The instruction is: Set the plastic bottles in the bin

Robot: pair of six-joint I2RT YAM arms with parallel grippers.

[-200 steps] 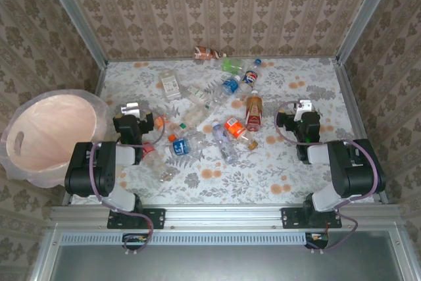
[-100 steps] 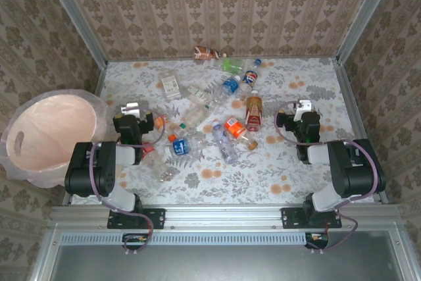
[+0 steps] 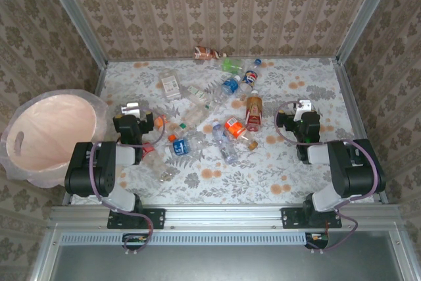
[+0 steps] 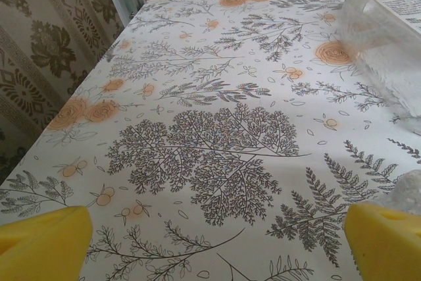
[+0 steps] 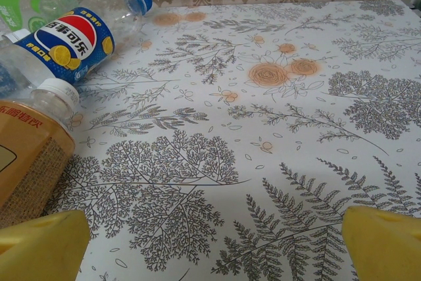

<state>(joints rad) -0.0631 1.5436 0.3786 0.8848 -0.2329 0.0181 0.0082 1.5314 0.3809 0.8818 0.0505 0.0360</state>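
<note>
Several plastic bottles lie scattered over the middle of the table between my arms. Among them are a blue Pepsi bottle [image 3: 250, 77] [image 5: 72, 41], an amber tea bottle [image 3: 254, 111] [image 5: 26, 156], a green-labelled one [image 3: 231, 65] and an orange-labelled one [image 3: 235, 127]. A clear bottle [image 4: 388, 44] lies to the right ahead of my left gripper [image 3: 131, 113] [image 4: 217, 241]. This gripper is open, with nothing between its yellow pads [image 4: 39, 241]. My right gripper [image 3: 302, 111] [image 5: 217, 241] is open too, over bare cloth, with the tea bottle to its left. The bin [image 3: 52, 129] stands off the table's left edge.
A floral cloth covers the table [image 3: 309, 169]. Patterned walls with metal posts close in the back and both sides. One bottle [image 3: 207, 52] lies against the back wall. A crushed clear bottle [image 3: 158, 162] rests beside the left arm.
</note>
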